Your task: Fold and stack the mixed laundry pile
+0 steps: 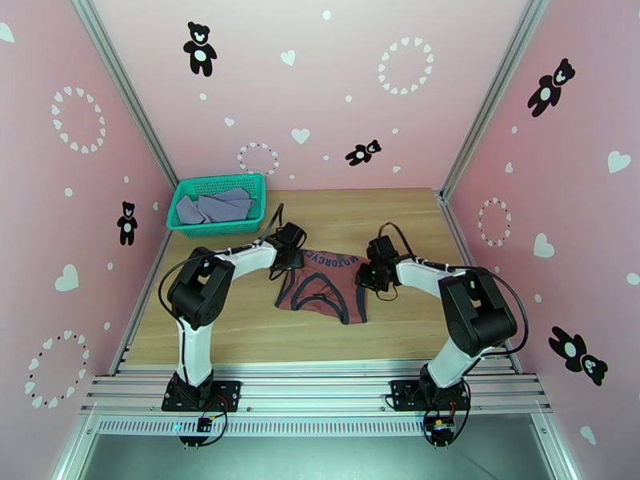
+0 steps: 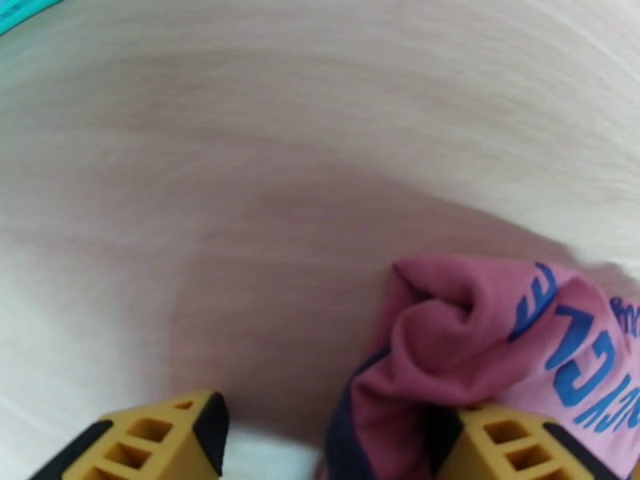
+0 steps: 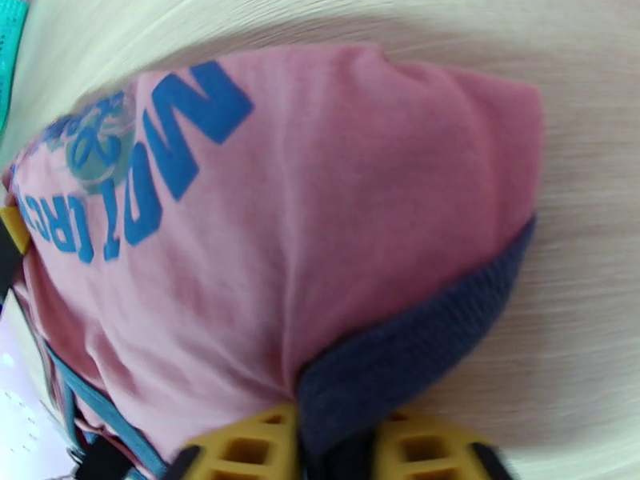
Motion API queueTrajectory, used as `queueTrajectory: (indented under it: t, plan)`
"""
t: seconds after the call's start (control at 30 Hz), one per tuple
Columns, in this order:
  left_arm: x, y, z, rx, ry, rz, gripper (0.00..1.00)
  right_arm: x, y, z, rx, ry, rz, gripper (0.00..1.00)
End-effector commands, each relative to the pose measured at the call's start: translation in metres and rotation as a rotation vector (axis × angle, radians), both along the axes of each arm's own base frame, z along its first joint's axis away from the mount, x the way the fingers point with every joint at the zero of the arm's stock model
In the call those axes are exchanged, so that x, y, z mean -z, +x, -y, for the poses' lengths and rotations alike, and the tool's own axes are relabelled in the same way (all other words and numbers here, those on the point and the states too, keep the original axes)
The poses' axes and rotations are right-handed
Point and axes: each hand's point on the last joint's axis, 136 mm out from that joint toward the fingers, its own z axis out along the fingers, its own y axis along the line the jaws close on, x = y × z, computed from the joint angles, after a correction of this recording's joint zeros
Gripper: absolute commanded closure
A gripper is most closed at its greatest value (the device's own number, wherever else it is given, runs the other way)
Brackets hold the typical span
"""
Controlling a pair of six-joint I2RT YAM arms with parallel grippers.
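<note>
Apparently 0 of 2 folded: right tool (image 3: 332,446) pinches the tank top (image 1: 324,286) on the worktop (image 1: 240,330), left tool (image 2: 336,442) spread; grey shirt (image 1: 216,208) in basket (image 1: 220,182).

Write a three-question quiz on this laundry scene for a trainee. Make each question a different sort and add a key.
1. Fill in: the jaws of the left tool stand ____, with a bunched corner of the red tank top against one finger.
2. Which one pinches the tank top's dark trim? A. the left tool B. the right tool C. neither
3. True or false: the grey shirt lies in the teal basket.
Key: 1 open; 2 B; 3 true.
</note>
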Motion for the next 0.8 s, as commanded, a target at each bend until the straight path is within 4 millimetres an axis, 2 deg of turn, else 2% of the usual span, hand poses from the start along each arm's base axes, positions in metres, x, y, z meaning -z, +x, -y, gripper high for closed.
queueTrajectory:
  t: [0.0, 0.1, 0.2, 0.3, 0.4, 0.5, 0.6, 0.67, 0.7, 0.77]
  plan:
    - [0.019, 0.017, 0.042, 0.149, -0.098, -0.04, 0.3, 0.004, -0.027, -0.009, 0.063, 0.075, -0.063, 0.89]
    - [0.022, 0.038, 0.067, 0.228, -0.124, -0.046, 0.32, 0.001, -0.04, -0.007, 0.19, 0.099, -0.045, 0.91]
    - [0.023, 0.059, 0.077, 0.264, -0.087, -0.036, 0.33, -0.002, -0.061, 0.006, 0.4, 0.1, -0.014, 0.89]
    - [0.015, 0.078, 0.081, 0.29, -0.055, 0.001, 0.33, -0.007, -0.085, 0.017, 0.552, 0.101, 0.02, 0.72]
    - [-0.007, 0.091, 0.089, 0.311, -0.059, 0.045, 0.32, -0.035, -0.089, 0.024, 0.533, 0.075, 0.097, 0.51]
    - [-0.047, 0.098, 0.091, 0.306, -0.084, 0.114, 0.31, -0.083, -0.082, 0.035, 0.406, -0.036, 0.217, 0.34]
    - [-0.11, 0.096, 0.086, 0.287, -0.106, 0.223, 0.27, -0.13, -0.072, 0.044, 0.229, -0.178, 0.305, 0.22]
    - [-0.156, 0.087, 0.077, 0.276, -0.11, 0.3, 0.21, -0.152, -0.06, 0.043, 0.093, -0.23, 0.348, 0.14]
    - [-0.173, 0.08, 0.072, 0.273, -0.107, 0.322, 0.18, -0.164, -0.053, 0.041, 0.041, -0.235, 0.367, 0.12]
    - [-0.206, 0.061, 0.059, 0.255, -0.09, 0.358, 0.15, -0.173, -0.033, 0.04, -0.089, -0.265, 0.371, 0.11]
